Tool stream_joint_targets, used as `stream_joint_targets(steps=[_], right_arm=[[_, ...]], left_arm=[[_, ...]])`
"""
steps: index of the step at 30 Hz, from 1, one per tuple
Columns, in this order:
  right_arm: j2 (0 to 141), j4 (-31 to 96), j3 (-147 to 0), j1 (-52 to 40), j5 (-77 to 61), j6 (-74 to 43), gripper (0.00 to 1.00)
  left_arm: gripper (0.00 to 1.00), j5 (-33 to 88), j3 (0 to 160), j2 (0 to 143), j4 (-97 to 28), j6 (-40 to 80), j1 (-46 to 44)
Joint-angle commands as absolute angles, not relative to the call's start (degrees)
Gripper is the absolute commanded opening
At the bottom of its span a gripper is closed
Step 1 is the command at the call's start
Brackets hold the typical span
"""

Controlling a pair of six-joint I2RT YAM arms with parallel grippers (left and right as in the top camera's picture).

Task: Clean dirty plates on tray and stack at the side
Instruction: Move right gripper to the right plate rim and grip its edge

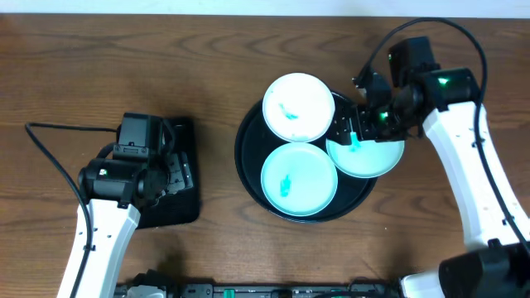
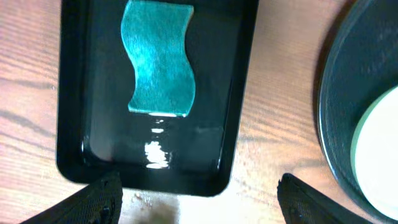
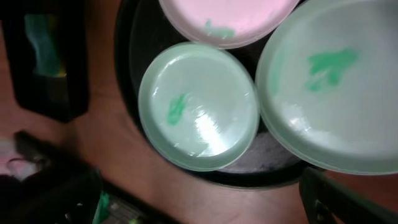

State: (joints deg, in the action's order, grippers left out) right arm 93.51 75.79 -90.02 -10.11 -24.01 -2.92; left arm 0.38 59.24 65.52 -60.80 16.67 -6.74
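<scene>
The large round black tray (image 1: 248, 157) holds three pale plates with teal smears. One plate (image 1: 298, 108) lies at the back and one (image 1: 299, 180) at the front. A third plate (image 1: 373, 157) leans over the tray's right rim. In the right wrist view they show at the top (image 3: 230, 15), in the middle (image 3: 199, 106) and at the right (image 3: 336, 87), on the tray (image 3: 127, 56). My right gripper (image 1: 358, 126) (image 3: 202, 199) is open and empty, at the edge of the right plate. My left gripper (image 1: 170, 170) (image 2: 199, 205) is open and empty over the sponge tray's edge.
A small rectangular black tray (image 2: 74, 93) (image 1: 186, 207) holds a green sponge (image 2: 158, 59) at the left. The round tray's rim (image 2: 333, 106) shows at the right of the left wrist view. Black cables loop through the air along each arm.
</scene>
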Motion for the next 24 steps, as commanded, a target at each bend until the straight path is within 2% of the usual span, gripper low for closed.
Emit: stream_joint_targets(steps=[1,10,16,19,20,22,24], right_arm=[[94.00,77.80,-91.07,-10.59,-27.77,-5.58,0.99],[94.04,73.95,-91.07,-10.59,-25.28,-6.15,0.99],[94.04,77.45,-87.09,-12.27,-25.34,-7.29,0.99],[94.04,77.10,-82.50,-14.44,-25.12,-9.34,0.90],[94.04,76.38,-80.68,-15.27,-25.08,-10.52,0.81],[94.04,74.00,-77.28,-16.71,-24.01,-13.52,0.72],[94.04,70.98,-74.15,-17.65,-21.21,-16.84,0.73]], left_arm=[[0.81,4.36,60.25,65.47,-62.26,16.58,-6.44],[0.80,6.07,60.25,65.47,-62.39,16.58,-6.44],[0.80,6.04,60.25,65.47,-62.33,16.58,-6.44],[0.81,6.13,60.25,65.47,-62.46,16.60,-6.44],[0.80,6.70,60.23,65.47,-62.52,16.60,-6.44],[0.80,8.16,60.25,65.47,-62.28,16.78,-6.44],[0.80,8.60,60.25,65.47,-62.33,16.75,-6.44]])
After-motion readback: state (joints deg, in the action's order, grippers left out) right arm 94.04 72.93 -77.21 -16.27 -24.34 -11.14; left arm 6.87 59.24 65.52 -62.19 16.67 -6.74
